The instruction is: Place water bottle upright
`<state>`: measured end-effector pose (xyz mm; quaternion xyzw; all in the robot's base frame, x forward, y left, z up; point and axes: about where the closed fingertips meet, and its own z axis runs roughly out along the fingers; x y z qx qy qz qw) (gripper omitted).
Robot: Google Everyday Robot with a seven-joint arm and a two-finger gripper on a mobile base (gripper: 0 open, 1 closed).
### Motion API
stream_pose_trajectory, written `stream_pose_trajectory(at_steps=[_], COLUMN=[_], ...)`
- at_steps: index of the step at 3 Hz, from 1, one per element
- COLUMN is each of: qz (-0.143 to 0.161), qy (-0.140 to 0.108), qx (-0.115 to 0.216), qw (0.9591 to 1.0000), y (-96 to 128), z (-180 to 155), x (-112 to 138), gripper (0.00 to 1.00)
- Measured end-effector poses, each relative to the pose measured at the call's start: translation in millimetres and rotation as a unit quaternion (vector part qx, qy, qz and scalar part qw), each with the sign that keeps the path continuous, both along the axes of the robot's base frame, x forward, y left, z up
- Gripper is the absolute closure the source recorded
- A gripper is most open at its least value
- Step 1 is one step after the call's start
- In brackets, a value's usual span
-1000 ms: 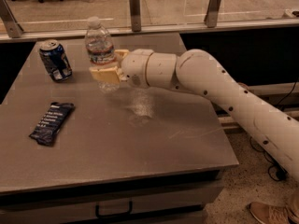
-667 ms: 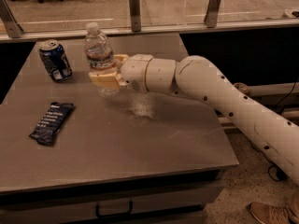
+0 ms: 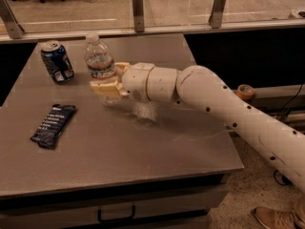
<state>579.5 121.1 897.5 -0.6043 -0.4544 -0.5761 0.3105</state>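
Note:
The water bottle (image 3: pixel 98 61) is a clear ribbed bottle with a white cap and a pale red-edged label. It stands upright near the back left of the grey table (image 3: pixel 119 147). My gripper (image 3: pixel 106 81) reaches in from the right on a white arm, and its tan fingers (image 3: pixel 106 88) sit around the bottle's lower half. The bottle's base shows below the fingers, but I cannot tell whether it rests on the table.
A blue soda can (image 3: pixel 56 61) stands upright just left of the bottle. A dark snack bag (image 3: pixel 53 125) lies flat near the table's left edge. A railing with posts runs behind the table. A tape roll (image 3: pixel 245 91) sits on a ledge to the right.
My gripper and the bottle have shifted slightly left, toward the can. The bottle stays upright in the fingers. The can and snack bag have not moved.

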Motion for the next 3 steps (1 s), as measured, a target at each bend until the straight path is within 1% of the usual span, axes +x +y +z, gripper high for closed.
stream_pose_trajectory(at_steps=[1, 2, 3], qz=[-0.003, -0.006, -0.023], qy=[0.006, 0.012, 0.025], qx=[-0.003, -0.006, -0.013], qw=[1.0000, 0.9999, 0.9993], y=[0, -1, -14], z=[-5, -7, -3], x=[-4, -5, -6], gripper=[0.30, 0.05, 0.00])
